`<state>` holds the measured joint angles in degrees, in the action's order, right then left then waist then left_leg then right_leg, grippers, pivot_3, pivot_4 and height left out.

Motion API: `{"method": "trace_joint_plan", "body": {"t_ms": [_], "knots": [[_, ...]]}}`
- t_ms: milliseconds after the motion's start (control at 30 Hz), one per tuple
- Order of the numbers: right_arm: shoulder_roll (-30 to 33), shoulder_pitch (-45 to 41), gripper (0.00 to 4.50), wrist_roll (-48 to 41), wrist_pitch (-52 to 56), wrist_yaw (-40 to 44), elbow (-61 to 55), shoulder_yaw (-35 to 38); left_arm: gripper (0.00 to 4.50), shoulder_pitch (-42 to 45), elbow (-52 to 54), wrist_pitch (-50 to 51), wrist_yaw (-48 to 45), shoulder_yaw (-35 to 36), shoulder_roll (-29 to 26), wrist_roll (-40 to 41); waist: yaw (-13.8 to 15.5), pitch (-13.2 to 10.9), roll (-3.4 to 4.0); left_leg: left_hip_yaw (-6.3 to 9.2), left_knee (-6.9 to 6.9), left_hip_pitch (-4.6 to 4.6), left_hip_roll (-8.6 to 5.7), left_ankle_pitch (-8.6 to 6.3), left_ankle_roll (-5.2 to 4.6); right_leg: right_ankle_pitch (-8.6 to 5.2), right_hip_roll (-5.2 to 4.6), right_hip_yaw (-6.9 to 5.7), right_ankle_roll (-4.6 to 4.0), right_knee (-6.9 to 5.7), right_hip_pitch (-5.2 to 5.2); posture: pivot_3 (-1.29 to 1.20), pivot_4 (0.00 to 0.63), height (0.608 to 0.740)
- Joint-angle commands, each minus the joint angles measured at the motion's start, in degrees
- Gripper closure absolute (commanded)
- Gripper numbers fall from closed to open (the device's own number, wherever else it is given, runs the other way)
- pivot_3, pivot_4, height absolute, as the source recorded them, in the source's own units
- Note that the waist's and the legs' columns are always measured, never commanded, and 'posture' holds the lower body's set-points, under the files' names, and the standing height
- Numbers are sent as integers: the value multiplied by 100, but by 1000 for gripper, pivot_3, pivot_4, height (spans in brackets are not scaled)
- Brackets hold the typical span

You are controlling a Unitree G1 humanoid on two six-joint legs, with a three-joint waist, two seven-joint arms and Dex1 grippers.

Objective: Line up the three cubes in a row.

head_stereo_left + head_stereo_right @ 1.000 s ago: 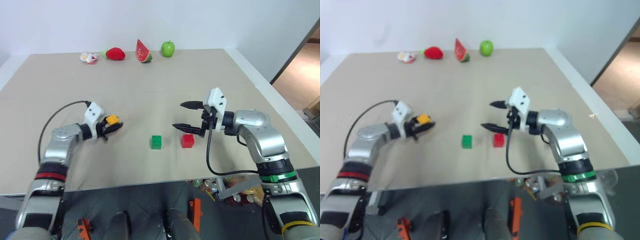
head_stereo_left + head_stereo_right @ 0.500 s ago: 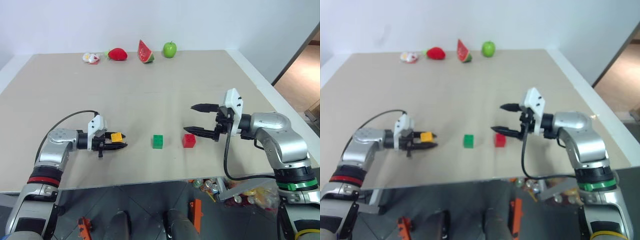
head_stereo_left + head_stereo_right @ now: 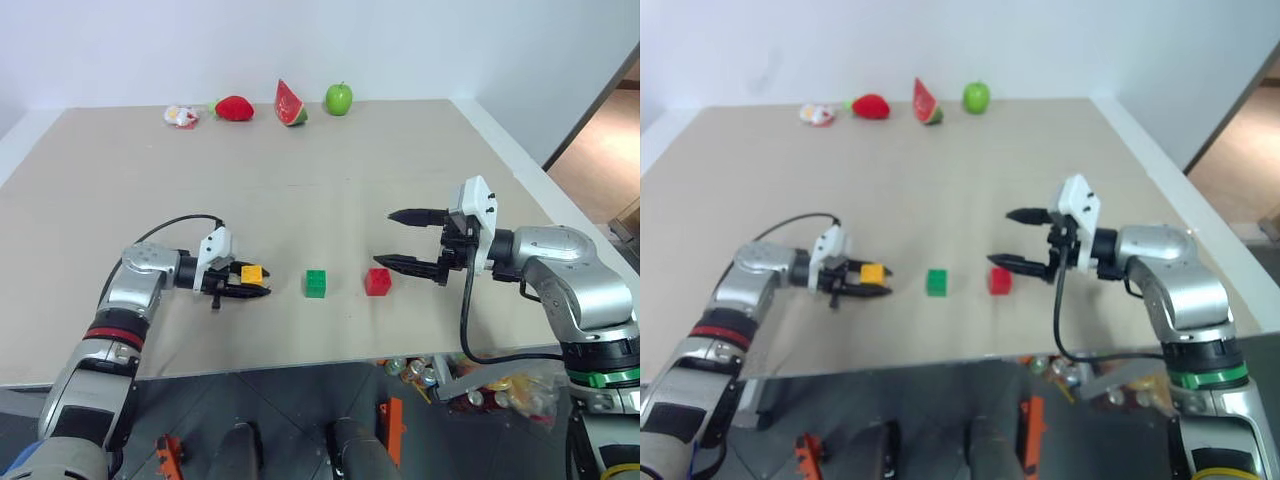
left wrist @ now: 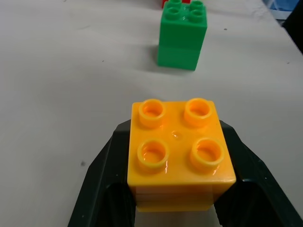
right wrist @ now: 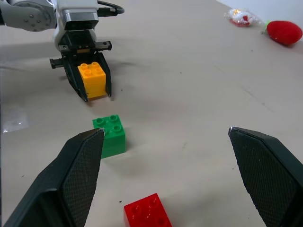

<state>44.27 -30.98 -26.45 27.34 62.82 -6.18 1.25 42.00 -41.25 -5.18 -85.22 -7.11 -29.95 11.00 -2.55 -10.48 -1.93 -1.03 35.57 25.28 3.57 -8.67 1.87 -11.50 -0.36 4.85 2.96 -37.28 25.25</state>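
The yellow cube is clamped between the black fingers of my left gripper, studs up, low over the tan table. It sits a short gap to the left of the green cube. The red cube stands just right of the green one, about level with it. In the left wrist view the yellow cube is close up, with the green cube straight beyond it. My right gripper hovers open beside the red cube, holding nothing, its lower fingertip above it.
Along the table's far edge lie a toy strawberry, a watermelon slice, a green apple and a small wrapped item. The table's front edge runs close below the cubes.
My left gripper has carried the yellow cube to the right, closer to the green cube, and turned to point at it. My right gripper has drawn back to the right.
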Motion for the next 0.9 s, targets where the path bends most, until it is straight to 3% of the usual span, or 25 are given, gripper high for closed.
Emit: {"method": "trace_joint_plan", "body": {"t_ms": [33,467,533,600,733,900], "knots": [[289,152,130,-322,168,194,-396,383,3108,194,-100,-105,-139,22,-3,-21,1,0,0,0,-1,0,0,0,0,-1,0,0,1,0,0,0,150,740],[532,558,130,-493,271,259,-573,579,3108,341,-343,-205,-185,48,144,-107,-16,0,0,1,10,-1,0,-1,-2,4,1,2,2,-1,-2,0,150,740],[542,585,130,-500,274,251,-584,579,2085,354,-353,-185,-137,86,140,-106,-14,0,0,1,10,-1,0,-1,-2,4,1,2,2,-1,-2,0,150,740],[556,624,130,-500,267,256,-584,588,1601,348,-350,-158,-107,118,124,-98,-13,0,0,1,9,0,-1,-1,-2,4,1,2,3,0,-2,0,150,740],[570,648,130,-484,252,278,-539,573,218,243,-277,-308,18,130,51,-181,-12,0,0,1,9,0,0,-1,-2,3,0,2,4,0,-2,0,150,740],[579,640,130,-508,289,322,-545,544,218,30,112,-142,60,298,-205,-32,-18,0,0,1,9,0,0,-1,-2,4,1,2,3,-1,-2,0,150,740]]}}
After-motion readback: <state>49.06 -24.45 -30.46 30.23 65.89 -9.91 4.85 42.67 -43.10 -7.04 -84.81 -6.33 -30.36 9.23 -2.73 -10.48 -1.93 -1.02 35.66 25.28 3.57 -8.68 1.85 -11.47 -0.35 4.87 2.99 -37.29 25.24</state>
